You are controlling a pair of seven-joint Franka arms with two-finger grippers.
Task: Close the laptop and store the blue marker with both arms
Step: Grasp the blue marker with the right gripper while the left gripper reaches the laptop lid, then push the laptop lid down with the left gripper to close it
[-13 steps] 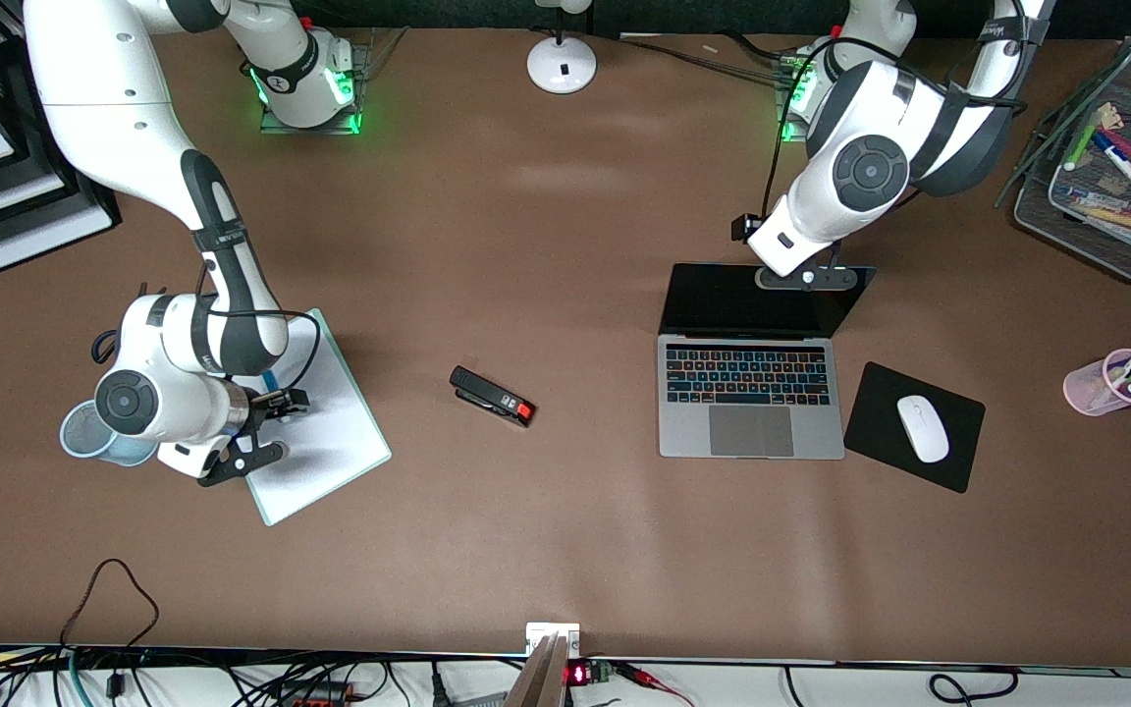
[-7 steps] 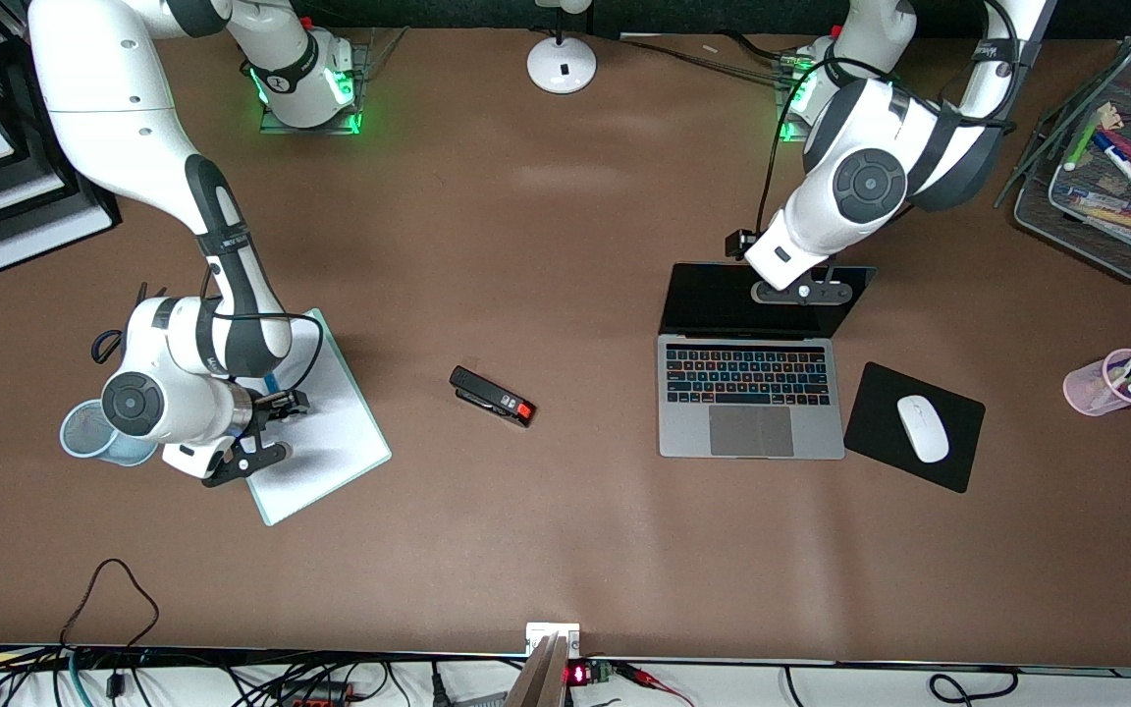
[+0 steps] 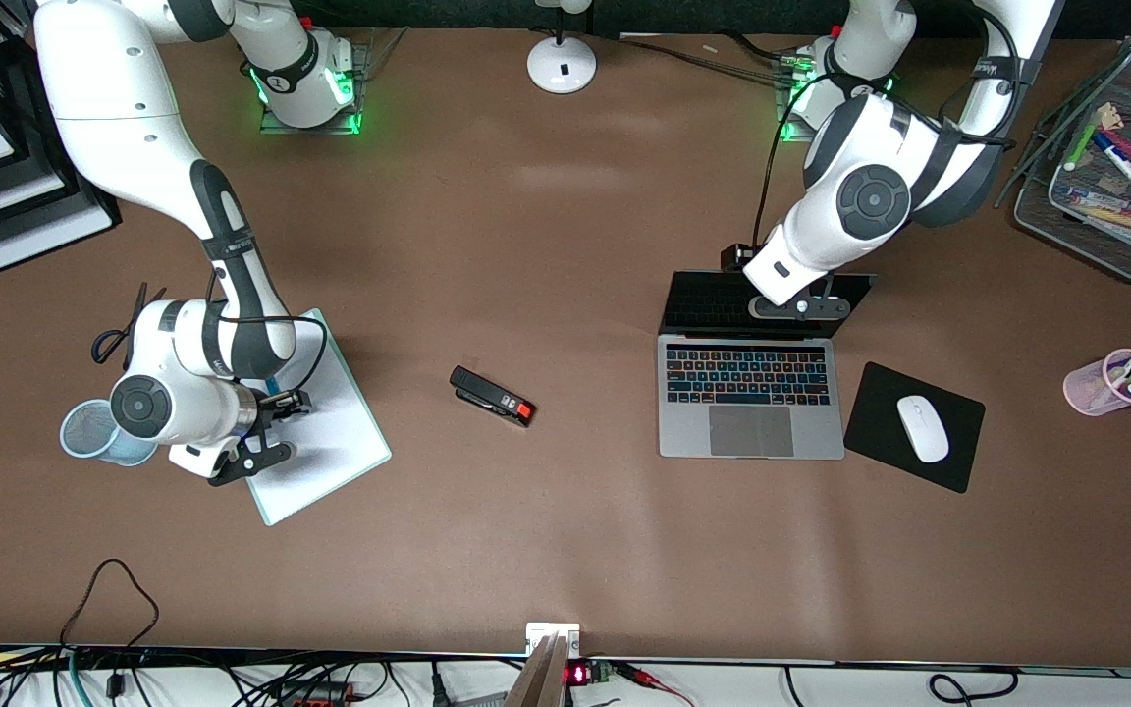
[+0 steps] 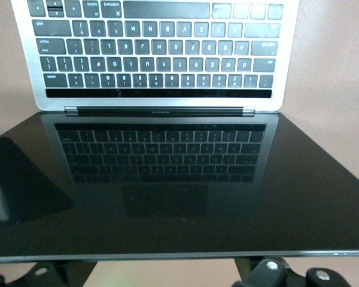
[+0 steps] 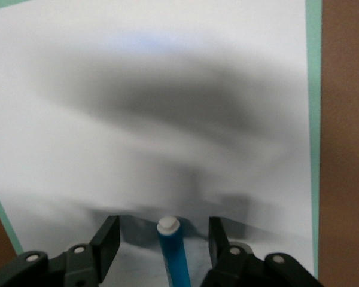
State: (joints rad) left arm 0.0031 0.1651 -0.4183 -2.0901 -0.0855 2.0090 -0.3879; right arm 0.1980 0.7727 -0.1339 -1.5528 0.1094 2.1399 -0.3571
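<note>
My right gripper [image 3: 276,429] hangs over the white sheet on the green clipboard [image 3: 325,432], which lies toward the right arm's end of the desk. In the right wrist view its fingers [image 5: 107,239] stand apart with the blue marker [image 5: 172,251] between them, whitish end pointing out over the paper; a clear gap shows on each side of the marker, and I cannot tell whether it is lying on the sheet or lifted off it. A blue mesh cup [image 3: 84,432] sits just beside the clipboard, nearer the desk's end edge. My left gripper [image 3: 801,306] is at the top edge of the laptop's screen. The laptop [image 3: 750,398] is open, sitting toward the left arm's end of the desk, and its dark screen mirrors the keyboard in the left wrist view. That gripper's jaws stand wide open. A black mouse pad [image 3: 880,393] with a white mouse [image 3: 922,428] lies just beside the laptop, and a black stapler [image 3: 492,396] rests near the middle of the desk.
</note>
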